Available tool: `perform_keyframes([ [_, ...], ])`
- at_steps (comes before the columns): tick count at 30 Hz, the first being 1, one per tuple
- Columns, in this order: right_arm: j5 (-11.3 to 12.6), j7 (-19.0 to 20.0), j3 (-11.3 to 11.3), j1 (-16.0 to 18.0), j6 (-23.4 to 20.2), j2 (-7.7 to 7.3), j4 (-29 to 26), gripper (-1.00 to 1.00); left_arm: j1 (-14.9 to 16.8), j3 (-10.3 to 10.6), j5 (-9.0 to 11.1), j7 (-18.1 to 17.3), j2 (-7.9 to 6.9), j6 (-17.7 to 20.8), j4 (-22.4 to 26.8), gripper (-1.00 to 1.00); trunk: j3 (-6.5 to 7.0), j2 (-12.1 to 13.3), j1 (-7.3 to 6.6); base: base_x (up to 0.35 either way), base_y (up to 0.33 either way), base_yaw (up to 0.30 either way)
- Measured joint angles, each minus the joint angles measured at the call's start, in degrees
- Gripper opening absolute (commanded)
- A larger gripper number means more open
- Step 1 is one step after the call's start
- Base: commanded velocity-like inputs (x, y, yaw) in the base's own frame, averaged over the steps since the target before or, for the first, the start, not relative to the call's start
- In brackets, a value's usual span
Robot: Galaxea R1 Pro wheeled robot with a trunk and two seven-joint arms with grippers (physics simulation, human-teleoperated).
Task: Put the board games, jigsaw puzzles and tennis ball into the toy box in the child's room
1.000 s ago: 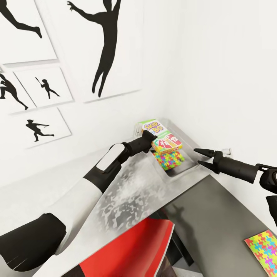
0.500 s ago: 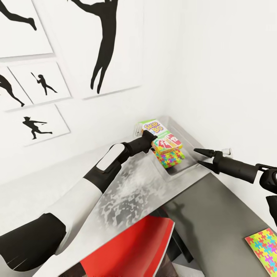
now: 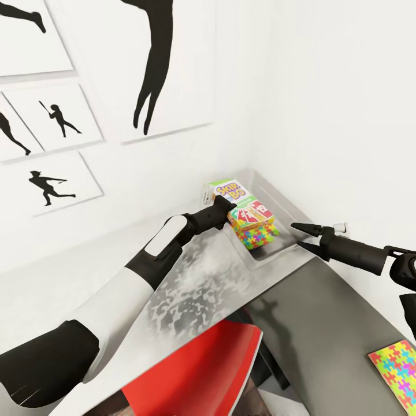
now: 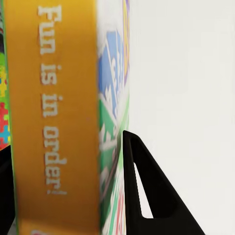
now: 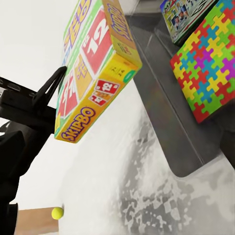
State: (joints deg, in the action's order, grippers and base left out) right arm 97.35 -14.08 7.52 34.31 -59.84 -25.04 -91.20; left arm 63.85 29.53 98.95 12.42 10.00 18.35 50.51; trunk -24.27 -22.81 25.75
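My left gripper (image 3: pixel 225 203) is shut on a Skip-Bo board game (image 3: pixel 241 203), holding it flat over the open metal toy box (image 3: pixel 277 202) in the corner. In the left wrist view the game's yellow edge (image 4: pixel 54 122) sits between the black fingers (image 4: pixel 142 196). A jigsaw puzzle box (image 5: pixel 210 63) and another board game (image 5: pixel 188 17) lie inside the toy box. My right gripper (image 3: pixel 296 235) hangs open and empty just right of the box. A second jigsaw puzzle (image 3: pixel 397 372) lies flat on the grey table (image 3: pixel 323 323). The tennis ball (image 5: pixel 57 213) rests at the edge of the mottled tabletop.
White walls with black silhouette pictures (image 3: pixel 58 179) close in the corner behind the toy box. A broad mottled tabletop stretches from the toy box toward me. A red object (image 3: pixel 196 370) lies below it at the table's near edge.
The camera has shifted a little, so the wall pictures sit higher and further left. The held Skip-Bo game and both grippers keep about the same places.
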Motion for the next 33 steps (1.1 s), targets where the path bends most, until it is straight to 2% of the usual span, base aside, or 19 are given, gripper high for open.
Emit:
perform_keyframes([
  [12, 0.0, 0.0, 0.1, 0.0, 0.0, 0.00, 0.0, 1.00, 0.1, 0.0, 0.1, 0.0, 0.00, 0.1, 1.7, -1.00, -1.12, 0.0, 0.00, 0.000, 0.000, 0.000],
  [21, 0.0, 0.0, 0.3, 0.0, 0.0, -0.08, 0.0, 1.00, 2.2, 0.0, 0.1, 0.0, 0.00, 0.3, 2.2, -1.00, -1.96, 0.0, 0.00, 0.000, 0.000, 0.000],
  [28, 0.0, 0.0, 0.2, 0.0, 0.0, -0.15, 0.0, 1.00, 6.4, 0.0, 0.2, 0.2, 0.00, 0.6, 1.3, -1.00, -2.61, 0.0, 0.00, 0.000, 0.000, 0.000],
  [33, 0.0, 0.0, 0.2, 0.0, 0.0, -0.09, 0.0, 1.00, 9.4, 0.0, 0.2, 0.3, 0.00, 0.5, -2.8, -1.00, -3.04, 0.0, 0.00, 0.000, 0.000, 0.000],
])
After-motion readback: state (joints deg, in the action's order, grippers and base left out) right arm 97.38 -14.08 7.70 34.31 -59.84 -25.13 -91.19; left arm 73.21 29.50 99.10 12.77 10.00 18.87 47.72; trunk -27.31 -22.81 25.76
